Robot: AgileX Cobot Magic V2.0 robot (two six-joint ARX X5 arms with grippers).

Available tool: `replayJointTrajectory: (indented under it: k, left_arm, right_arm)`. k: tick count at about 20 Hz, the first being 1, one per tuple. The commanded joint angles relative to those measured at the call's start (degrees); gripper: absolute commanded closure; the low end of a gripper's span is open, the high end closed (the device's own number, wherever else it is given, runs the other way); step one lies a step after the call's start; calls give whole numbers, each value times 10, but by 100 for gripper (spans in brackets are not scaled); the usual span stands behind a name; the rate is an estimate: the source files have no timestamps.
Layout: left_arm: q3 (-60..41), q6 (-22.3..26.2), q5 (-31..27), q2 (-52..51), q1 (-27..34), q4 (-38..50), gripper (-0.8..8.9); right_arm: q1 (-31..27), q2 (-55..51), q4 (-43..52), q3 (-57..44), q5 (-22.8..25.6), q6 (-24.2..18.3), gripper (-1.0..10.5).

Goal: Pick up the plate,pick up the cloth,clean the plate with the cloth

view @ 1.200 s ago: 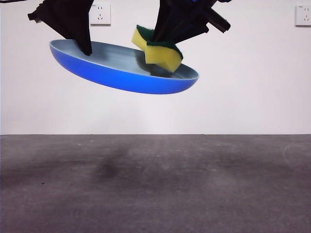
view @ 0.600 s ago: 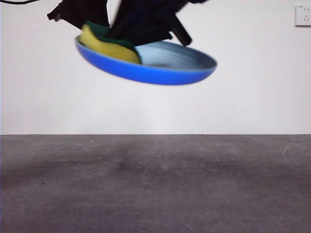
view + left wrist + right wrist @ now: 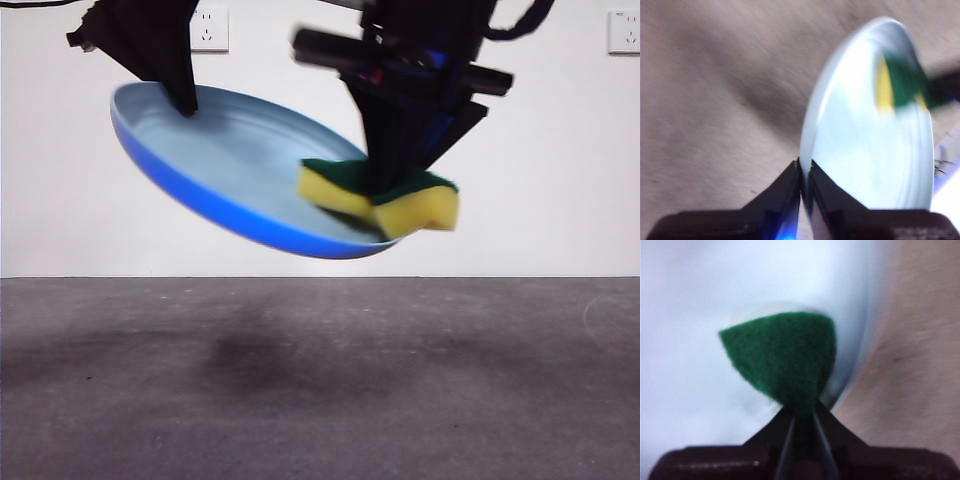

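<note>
The light-blue plastic plate hangs in the air well above the grey counter, tilted so that its hollow face turns toward the front camera — the rim under the wall socket is the high one, and the opposite rim is the low one.

The left claw comes down from the top corner near that socket and is clamped on the plate's high rim. In the left wrist view the two black jaws of the left claw stand pressed together with the plate's thin edge pinched between them, one jaw on the pale inner face and one on the outer side.

The right claw reaches down from above, on the side of the plate away from the socket, and is clamped on the sponge. The sponge is yellow with a dark green scouring layer on top; in the front view its yellow body lies against the plate's inner face near the low rim, and one end juts out past that rim. In the right wrist view the jaws of the right claw grip the green face of the sponge, with the plate's pale surface behind it — the picture is blurred. A faint shadow lies on the counter below the plate.
</note>
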Motion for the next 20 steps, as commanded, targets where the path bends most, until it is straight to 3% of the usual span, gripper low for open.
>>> replayJointTrajectory:
  k: [1,6,9,12,15,20]
  left_arm:
    - [2,45,73,-2,-4,-28,822]
    - [2,52,111,-2,-5,-19,822]
    - [2,52,111,-2,-5,-8,822]
    - [2,47,106,-2,-5,19,822]
    - [2,28,97,-2,-4,53,822]
    - [2,17,68,-1,-4,66,822]
  right_arm:
    - [-14,10,53,-5,8,-3,963]
    - [-28,10,158,-5,-91,-5,963]
    - [-21,10,237,-5,-205,-2,963]
    - [-2,10,252,-5,-282,4,963]
    - [23,10,204,-5,-321,2,963]
    - [37,10,42,-5,-307,-34,963]
